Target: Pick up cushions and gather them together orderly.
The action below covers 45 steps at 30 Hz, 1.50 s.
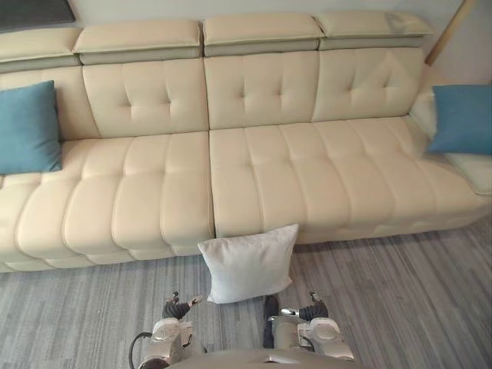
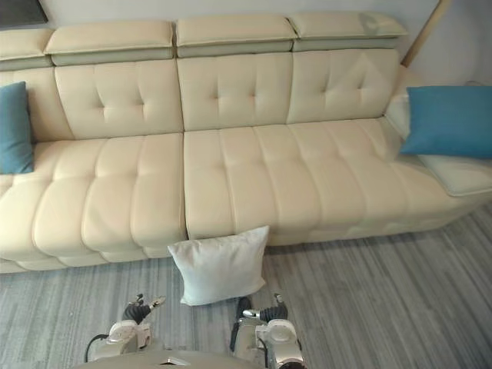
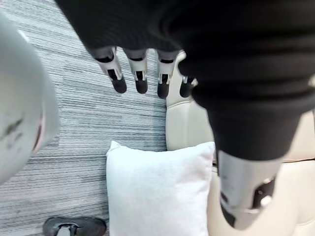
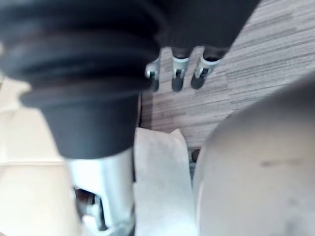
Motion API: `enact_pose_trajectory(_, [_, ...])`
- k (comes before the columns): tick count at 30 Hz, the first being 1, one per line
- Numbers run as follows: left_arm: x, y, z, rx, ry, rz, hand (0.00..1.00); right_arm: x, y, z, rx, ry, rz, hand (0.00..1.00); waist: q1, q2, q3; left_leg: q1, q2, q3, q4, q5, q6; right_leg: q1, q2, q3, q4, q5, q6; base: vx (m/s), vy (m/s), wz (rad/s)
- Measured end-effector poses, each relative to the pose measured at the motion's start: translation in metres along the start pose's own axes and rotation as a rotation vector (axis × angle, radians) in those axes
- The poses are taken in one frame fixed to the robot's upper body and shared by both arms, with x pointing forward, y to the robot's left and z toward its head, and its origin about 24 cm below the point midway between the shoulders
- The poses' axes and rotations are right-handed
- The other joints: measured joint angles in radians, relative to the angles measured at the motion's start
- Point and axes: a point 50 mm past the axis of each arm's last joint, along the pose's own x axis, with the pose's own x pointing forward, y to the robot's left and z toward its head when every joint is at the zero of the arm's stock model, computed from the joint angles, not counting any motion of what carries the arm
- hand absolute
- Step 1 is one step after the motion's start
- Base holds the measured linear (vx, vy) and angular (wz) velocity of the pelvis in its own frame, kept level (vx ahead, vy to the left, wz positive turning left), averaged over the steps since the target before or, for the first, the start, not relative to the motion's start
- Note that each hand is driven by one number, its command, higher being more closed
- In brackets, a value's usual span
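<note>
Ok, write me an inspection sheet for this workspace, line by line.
surface: cream sofa; grey striped floor in front of it.
job's things: white cushion on the floor, leaning against the sofa front; left blue cushion upright at the sofa's left end; right blue cushion at its right end.
clutter: nothing seen.
hands: left hand and right hand open, holding nothing, low near the white cushion.
cables: a black cable at the left wrist.
surroundings: pale wall behind the sofa; wooden pole by its right end.
</note>
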Motion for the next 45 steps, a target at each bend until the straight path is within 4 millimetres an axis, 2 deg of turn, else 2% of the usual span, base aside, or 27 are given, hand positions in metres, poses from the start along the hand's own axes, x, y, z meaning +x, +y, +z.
enact_pose_trajectory(2, [0.000, 0.003, -0.001, 0.001, 0.003, 0.007, 0.00, 0.001, -0.001, 0.004, -0.013, -0.013, 0.001, 0.00, -0.010, 0.001, 0.010, -0.001, 0.005, 0.033, 0.006, 0.002, 0.011, -0.001, 0.002, -0.002, -0.024, -0.028, 0.037, -0.25, -0.005, -0.64])
enact_pose_trajectory(3, [0.000, 0.001, -0.002, -0.012, 0.008, 0.005, 0.00, 0.003, 0.000, 0.013, -0.032, -0.042, 0.007, 0.00, -0.011, 0.032, 0.027, -0.004, 0.047, 0.075, 0.005, 0.020, 0.025, -0.022, 0.005, -0.040, 0.028, -0.058, 0.040, -0.11, -0.036, -0.46])
enact_pose_trajectory(4, [0.000, 0.001, -0.002, -0.015, 0.010, 0.007, 0.00, 0.004, 0.000, 0.015, -0.033, -0.048, 0.006, 0.00, -0.011, 0.034, 0.028, -0.006, 0.052, 0.079, 0.008, 0.021, 0.024, -0.032, 0.004, -0.052, 0.060, -0.056, 0.028, -0.15, -0.111, -0.51])
enact_pose_trajectory(5, [0.001, 0.002, 0.000, -0.021, 0.007, 0.012, 0.00, 0.004, 0.000, 0.017, -0.039, -0.054, 0.008, 0.00, -0.008, 0.035, 0.030, -0.004, 0.077, 0.089, 0.012, 0.026, 0.018, -0.051, 0.001, -0.087, 0.226, -0.090, -0.038, -0.08, -0.103, -0.25])
enact_pose_trajectory(6, [0.001, 0.004, -0.001, -0.024, 0.012, 0.018, 0.00, 0.004, 0.001, 0.014, -0.042, -0.045, 0.009, 0.00, -0.009, 0.035, 0.031, 0.005, 0.095, 0.087, 0.014, 0.030, 0.008, -0.028, 0.000, -0.104, 0.330, -0.151, -0.058, -0.08, -0.168, -0.20])
enact_pose_trajectory(7, [0.000, 0.005, -0.004, -0.024, 0.018, 0.022, 0.00, 0.003, 0.000, 0.009, -0.047, -0.033, 0.009, 0.00, -0.007, 0.032, 0.029, 0.006, 0.102, 0.084, 0.017, 0.032, 0.003, -0.002, -0.003, -0.107, 0.354, -0.198, -0.046, 0.03, -0.166, -0.15])
enact_pose_trajectory(8, [0.001, 0.009, -0.001, -0.027, 0.009, 0.032, 0.00, 0.002, 0.002, 0.006, -0.059, -0.025, 0.016, 0.00, -0.002, 0.002, 0.022, 0.009, 0.099, 0.089, 0.031, 0.029, -0.008, 0.026, -0.003, -0.110, 0.325, -0.254, -0.026, 0.01, -0.196, -0.25])
enact_pose_trajectory(10, [0.003, 0.011, 0.000, -0.046, 0.016, 0.042, 0.00, 0.003, 0.005, 0.007, -0.059, -0.025, 0.023, 0.00, -0.005, 0.013, 0.034, 0.009, 0.095, 0.073, 0.000, 0.036, -0.001, 0.032, 0.041, -0.094, 0.272, -0.217, -0.028, -0.03, -0.170, -0.55])
enact_pose_trajectory(11, [0.000, 0.006, -0.008, -0.098, 0.047, 0.041, 0.00, 0.007, -0.002, 0.014, -0.060, -0.033, 0.005, 0.00, 0.013, 0.059, 0.023, 0.017, 0.143, 0.097, -0.070, 0.097, -0.028, 0.038, 0.051, -0.130, 0.311, -0.231, -0.061, -0.04, -0.146, -0.59])
enact_pose_trajectory(12, [0.000, 0.006, -0.009, -0.110, 0.052, 0.044, 0.00, 0.007, -0.005, 0.012, -0.047, -0.027, -0.006, 0.00, 0.008, 0.054, 0.021, 0.026, 0.137, 0.096, -0.079, 0.106, -0.034, 0.028, 0.013, -0.154, 0.413, -0.285, -0.082, 0.05, -0.185, -0.44])
enact_pose_trajectory(13, [0.001, 0.008, -0.007, -0.096, 0.043, 0.047, 0.00, 0.005, -0.006, 0.000, -0.047, 0.013, -0.010, 0.00, 0.010, 0.036, 0.015, 0.036, 0.120, 0.097, -0.087, 0.114, -0.044, 0.079, -0.063, -0.188, 0.438, -0.348, -0.033, 0.07, -0.116, -0.03])
enact_pose_trajectory(14, [0.001, 0.013, -0.007, -0.085, 0.040, 0.055, 0.00, 0.005, -0.004, -0.003, -0.051, 0.029, -0.003, 0.00, 0.018, 0.019, 0.007, 0.034, 0.117, 0.100, -0.076, 0.112, -0.048, 0.102, -0.069, -0.190, 0.394, -0.374, 0.004, 0.09, -0.215, -0.25])
enact_pose_trajectory(15, [0.002, 0.016, -0.009, -0.070, 0.055, 0.057, 0.00, 0.005, -0.003, -0.005, -0.061, 0.040, 0.005, 0.00, 0.023, 0.037, 0.007, 0.030, 0.124, 0.083, -0.082, 0.113, -0.051, 0.125, -0.030, -0.191, 0.334, -0.378, -0.002, 0.02, -0.175, -0.50])
enact_pose_trajectory(16, [0.001, 0.014, -0.015, -0.062, 0.076, 0.049, 0.00, 0.006, -0.007, -0.008, -0.069, 0.049, -0.003, 0.00, 0.019, 0.048, 0.003, 0.026, 0.126, 0.052, -0.117, 0.132, -0.035, 0.129, 0.006, -0.175, 0.272, -0.343, -0.011, 0.02, -0.190, -0.59])
enact_pose_trajectory(17, [0.001, 0.013, -0.017, -0.055, 0.083, 0.046, 0.00, 0.007, -0.007, -0.006, -0.072, 0.047, -0.002, 0.00, 0.018, 0.056, -0.001, 0.029, 0.126, 0.045, -0.138, 0.143, -0.033, 0.128, 0.022, -0.161, 0.248, -0.327, -0.016, -0.01, -0.076, -0.82])
enact_pose_trajectory(18, [0.000, 0.012, -0.020, -0.035, 0.095, 0.039, 0.00, 0.010, -0.012, -0.007, -0.088, 0.062, -0.009, 0.00, 0.020, 0.077, -0.013, 0.034, 0.128, 0.032, -0.173, 0.163, -0.044, 0.122, 0.055, -0.127, 0.202, -0.296, -0.023, -0.02, -0.051, -0.73])
enact_pose_trajectory(23, [0.001, 0.013, -0.019, 0.017, 0.094, 0.026, 0.00, 0.012, -0.028, -0.013, -0.092, 0.085, -0.045, 0.00, 0.008, 0.074, -0.009, 0.036, 0.138, 0.027, -0.158, 0.187, -0.055, 0.142, 0.082, -0.095, 0.116, -0.242, -0.027, -0.02, -0.007, -0.34])
enact_pose_trajectory(26, [0.002, 0.016, -0.018, 0.015, 0.092, 0.032, 0.00, 0.012, -0.034, -0.020, -0.073, 0.117, -0.060, 0.00, 0.010, 0.070, 0.000, 0.016, 0.144, 0.015, -0.074, 0.191, -0.055, 0.190, 0.077, -0.096, 0.070, -0.221, -0.020, -0.05, 0.053, 0.10])
enact_pose_trajectory(29, [0.002, 0.018, -0.015, 0.019, 0.078, 0.034, 0.00, 0.012, -0.036, -0.022, -0.040, 0.129, -0.073, 0.00, 0.024, 0.064, 0.035, -0.055, 0.140, -0.053, 0.088, 0.199, -0.049, 0.243, 0.062, -0.082, 0.023, -0.206, -0.014, -0.06, 0.106, 0.02])
enact_pose_trajectory(30, [0.002, 0.018, -0.016, 0.011, 0.076, 0.036, 0.00, 0.012, -0.038, -0.022, -0.033, 0.131, -0.077, 0.00, 0.029, 0.069, 0.038, -0.067, 0.120, -0.088, 0.084, 0.164, -0.051, 0.243, 0.055, -0.072, 0.018, -0.205, -0.012, -0.06, 0.174, -0.12])
enact_pose_trajectory(32, [0.001, 0.016, -0.015, -0.005, 0.075, 0.034, 0.00, 0.013, -0.040, -0.020, -0.031, 0.120, -0.085, 0.00, 0.029, 0.082, 0.047, -0.083, 0.087, -0.118, 0.010, 0.139, -0.045, 0.242, 0.050, -0.058, 0.018, -0.205, -0.009, -0.05, 0.195, -0.11])
enact_pose_trajectory(33, [0.001, 0.015, -0.016, -0.022, 0.075, 0.034, 0.00, 0.013, -0.042, -0.018, -0.033, 0.110, -0.090, 0.00, 0.031, 0.095, 0.052, -0.083, 0.077, -0.116, -0.068, 0.147, -0.015, 0.238, 0.054, -0.056, 0.028, -0.210, 0.003, -0.04, 0.233, -0.14])
enact_pose_trajectory(34, [0.001, 0.015, -0.014, -0.042, 0.067, 0.037, 0.00, 0.013, -0.041, -0.017, -0.030, 0.105, -0.089, 0.00, 0.039, 0.096, 0.053, -0.075, 0.070, -0.105, -0.074, 0.140, -0.019, 0.238, 0.049, -0.050, 0.033, -0.206, 0.014, 0.01, 0.251, -0.02])
enact_pose_trajectory(38, [0.000, 0.028, -0.016, -0.096, 0.067, 0.084, 0.00, 0.007, -0.028, -0.021, -0.002, 0.100, -0.063, 0.00, 0.052, 0.049, 0.038, -0.064, 0.019, -0.058, -0.142, 0.157, 0.010, 0.243, 0.019, -0.033, 0.015, -0.205, 0.035, 0.12, 0.111, 0.02])
enact_pose_trajectory(42, [-0.001, 0.029, -0.020, -0.133, 0.083, 0.095, 0.00, 0.006, -0.019, -0.019, 0.009, 0.095, -0.043, 0.00, 0.066, 0.053, 0.031, -0.031, 0.009, -0.017, -0.143, 0.125, 0.025, 0.231, 0.005, 0.017, 0.041, -0.229, 0.063, 0.14, 0.084, -0.37])
enact_pose_trajectory(44, [-0.001, 0.028, -0.021, -0.134, 0.085, 0.091, 0.00, 0.006, -0.020, -0.018, 0.007, 0.093, -0.045, 0.00, 0.069, 0.047, 0.022, -0.011, -0.007, 0.004, -0.150, 0.109, 0.029, 0.195, -0.017, 0.032, 0.121, -0.274, 0.083, 0.20, 0.079, -0.24])
enact_pose_trajectory(45, [-0.001, 0.027, -0.020, -0.125, 0.083, 0.086, 0.00, 0.006, -0.020, -0.017, 0.007, 0.087, -0.044, 0.00, 0.063, 0.043, 0.020, 0.001, -0.019, 0.006, -0.156, 0.103, 0.034, 0.151, -0.027, 0.026, 0.216, -0.298, 0.096, 0.22, 0.058, -0.03])
